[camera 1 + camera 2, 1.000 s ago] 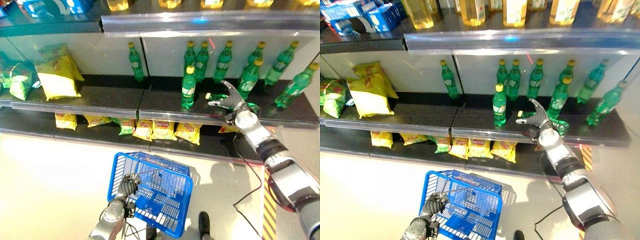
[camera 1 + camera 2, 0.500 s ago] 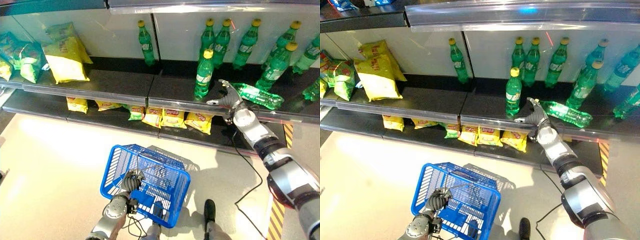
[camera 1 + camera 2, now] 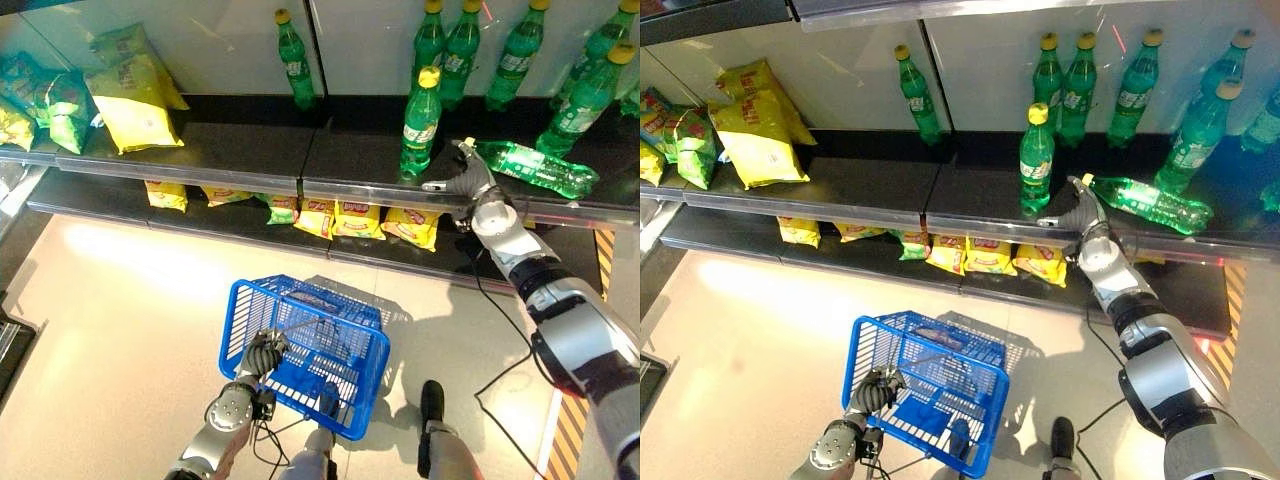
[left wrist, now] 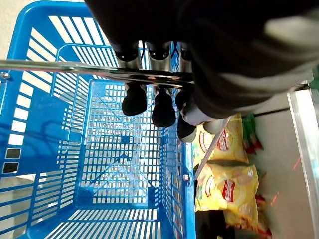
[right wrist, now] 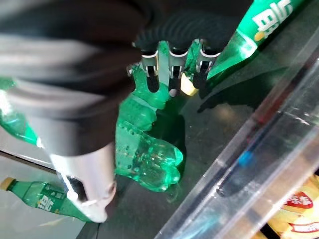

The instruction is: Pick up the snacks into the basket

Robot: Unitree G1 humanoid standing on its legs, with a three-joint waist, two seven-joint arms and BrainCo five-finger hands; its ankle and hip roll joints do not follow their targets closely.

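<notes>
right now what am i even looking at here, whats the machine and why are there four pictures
It is a humanoid robot in front of shop shelves. Two pictures come from cameras in its head, looking down. The other two come from cameras on its wrists, very close to each hand.

The left hand is curled round the wire handle of a blue basket, which has nothing in it.

The right hand reaches to the shelf, fingers open, at the cap end of a green bottle lying on its side. Other bottles stand upright around it.

Yellow snack bags lie on the lower shelf, and bigger chip bags sit further left.
</notes>
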